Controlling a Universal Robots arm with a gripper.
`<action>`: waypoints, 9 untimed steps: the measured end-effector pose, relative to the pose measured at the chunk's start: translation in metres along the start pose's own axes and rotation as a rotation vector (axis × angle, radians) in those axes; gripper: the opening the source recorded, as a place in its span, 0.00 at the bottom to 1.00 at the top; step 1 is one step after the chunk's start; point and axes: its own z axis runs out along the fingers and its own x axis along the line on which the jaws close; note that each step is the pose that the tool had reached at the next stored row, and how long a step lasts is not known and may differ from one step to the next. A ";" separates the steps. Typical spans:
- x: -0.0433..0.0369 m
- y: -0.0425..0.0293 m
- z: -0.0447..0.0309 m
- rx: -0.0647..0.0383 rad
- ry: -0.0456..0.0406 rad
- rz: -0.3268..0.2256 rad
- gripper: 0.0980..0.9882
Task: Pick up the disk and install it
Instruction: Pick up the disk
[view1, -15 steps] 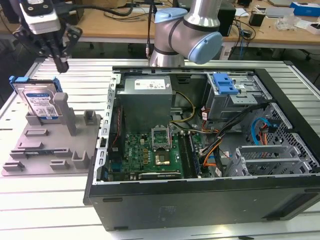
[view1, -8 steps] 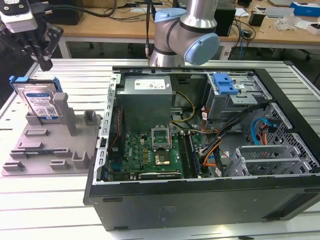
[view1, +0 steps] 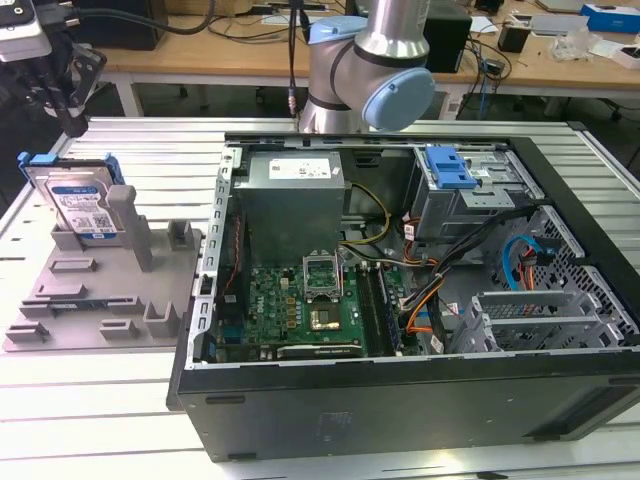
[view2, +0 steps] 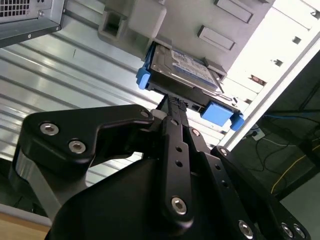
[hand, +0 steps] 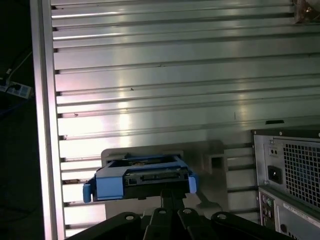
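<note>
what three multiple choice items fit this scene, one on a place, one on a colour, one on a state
1. Where is the disk?
A. propped in the grey holder, at the exterior view's left of the case
B. in the case's drive bay
C. on the wooden desk behind

2. What colour are its carrier rails?
A. red
B. blue
C. green

3. How is the case?
A. shut by a panel
B. open, its circuit board showing
C. wrapped in cloth

Key: A, the disk leans in the holder outside the case; B, blue plastic edges the disk in every view; B, the board and cables lie bare.
</note>
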 end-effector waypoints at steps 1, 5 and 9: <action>0.0000 0.0000 0.0000 0.000 0.0000 0.000 0.01; 0.0000 0.0000 0.0000 0.001 0.0000 0.000 0.01; 0.0000 0.0000 0.0000 0.001 0.0000 0.000 0.01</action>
